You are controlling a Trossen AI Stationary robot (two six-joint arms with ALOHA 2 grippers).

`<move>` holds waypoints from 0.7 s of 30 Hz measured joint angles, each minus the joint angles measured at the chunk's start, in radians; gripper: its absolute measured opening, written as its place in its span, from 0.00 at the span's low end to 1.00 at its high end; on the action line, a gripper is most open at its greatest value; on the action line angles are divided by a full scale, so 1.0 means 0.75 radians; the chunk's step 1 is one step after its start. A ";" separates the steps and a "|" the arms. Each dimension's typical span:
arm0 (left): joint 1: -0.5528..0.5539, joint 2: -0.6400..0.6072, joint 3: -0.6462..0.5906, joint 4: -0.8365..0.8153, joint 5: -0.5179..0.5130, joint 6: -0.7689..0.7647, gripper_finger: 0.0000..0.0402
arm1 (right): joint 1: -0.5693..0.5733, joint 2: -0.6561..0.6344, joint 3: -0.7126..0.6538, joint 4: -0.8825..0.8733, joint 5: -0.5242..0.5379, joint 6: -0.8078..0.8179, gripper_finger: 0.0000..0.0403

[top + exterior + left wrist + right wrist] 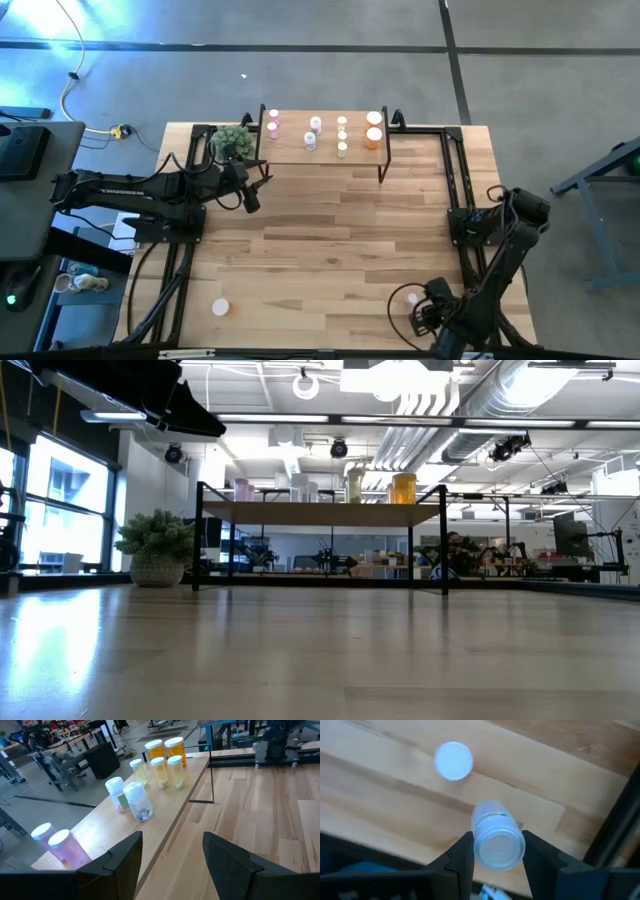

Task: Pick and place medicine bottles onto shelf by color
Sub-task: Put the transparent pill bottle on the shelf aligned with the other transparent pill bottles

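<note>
Your right claw (493,851) carries upright whitish bottle (496,837) above the table, fingers gripping its sides, lower right of high view. Shelf (325,155) far, top centre. Left claw (172,852) open beside shelf.

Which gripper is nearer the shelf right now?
Left. The left gripper hovers open just off the shelf's front left corner; the right gripper is at the table's near right edge, holding up a white-capped bottle.
</note>
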 joint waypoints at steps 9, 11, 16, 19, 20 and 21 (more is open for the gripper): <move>0.000 0.000 0.000 -0.002 0.001 0.001 0.49 | -0.046 0.000 0.365 -0.372 0.261 -0.088 0.31; 0.000 0.000 0.000 -0.002 0.015 0.000 0.49 | -0.087 -0.001 0.438 -0.456 0.307 -0.127 0.31; 0.000 0.000 0.000 -0.002 0.110 0.000 0.49 | -0.247 -0.001 0.570 -0.564 0.322 -0.370 0.31; 0.000 0.000 0.000 -0.003 0.193 -0.004 0.49 | -0.375 -0.001 0.624 -0.563 0.322 -0.619 0.31; 0.000 0.000 0.000 -0.003 0.222 -0.007 0.49 | -0.422 -0.001 0.639 -0.564 0.322 -0.706 0.31; 0.000 0.001 0.000 -0.003 0.250 -0.017 0.49 | -0.470 -0.001 0.652 -0.563 0.322 -0.789 0.31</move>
